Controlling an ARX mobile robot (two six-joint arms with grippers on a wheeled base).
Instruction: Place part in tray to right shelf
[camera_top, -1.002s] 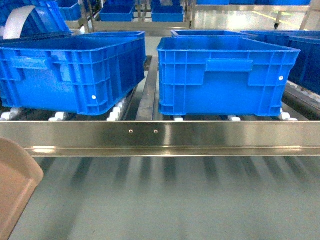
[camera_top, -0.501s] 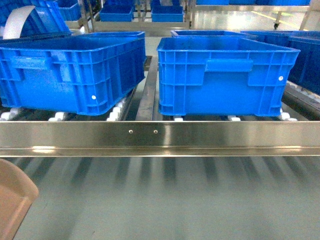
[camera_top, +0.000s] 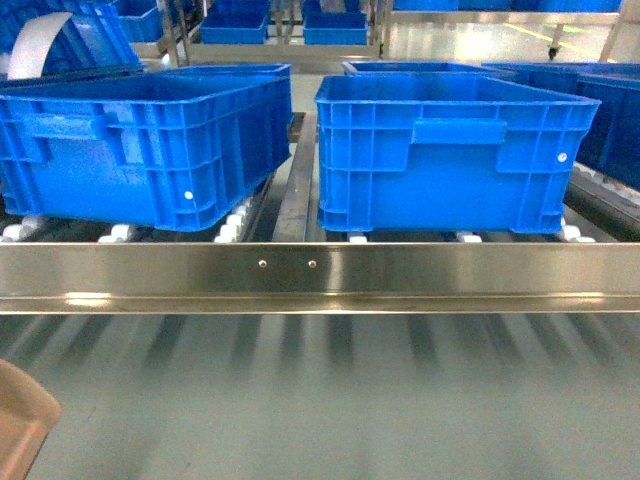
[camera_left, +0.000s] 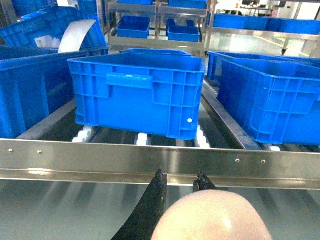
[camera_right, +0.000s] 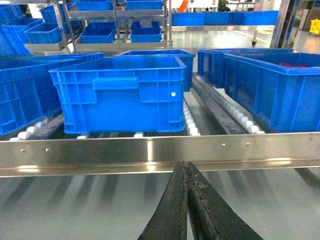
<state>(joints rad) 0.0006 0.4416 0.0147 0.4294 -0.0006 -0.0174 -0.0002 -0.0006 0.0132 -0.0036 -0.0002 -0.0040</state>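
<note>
A corner of the beige part (camera_top: 18, 425) shows at the bottom left of the head view. In the left wrist view its rounded beige end (camera_left: 212, 217) fills the space between the black fingers, and my left gripper (camera_left: 181, 175) is shut on it. My right gripper (camera_right: 185, 165) is shut with nothing in it, its tips just short of the rail. The right shelf's shiny front rail (camera_top: 320, 270) runs across in front of both grippers, with white rollers (camera_top: 232, 222) behind it. The part is partly in view.
Two large blue crates (camera_top: 140, 140) (camera_top: 450, 150) stand on the rollers just behind the rail, a metal divider (camera_top: 298, 180) between them. More blue crates (camera_right: 270, 85) sit to the right and on racks farther back. Below the rail lies a smooth grey surface (camera_top: 350, 400).
In the head view the part's corner has slid down and left, so less of it shows now. The shelf and crates have not moved.
</note>
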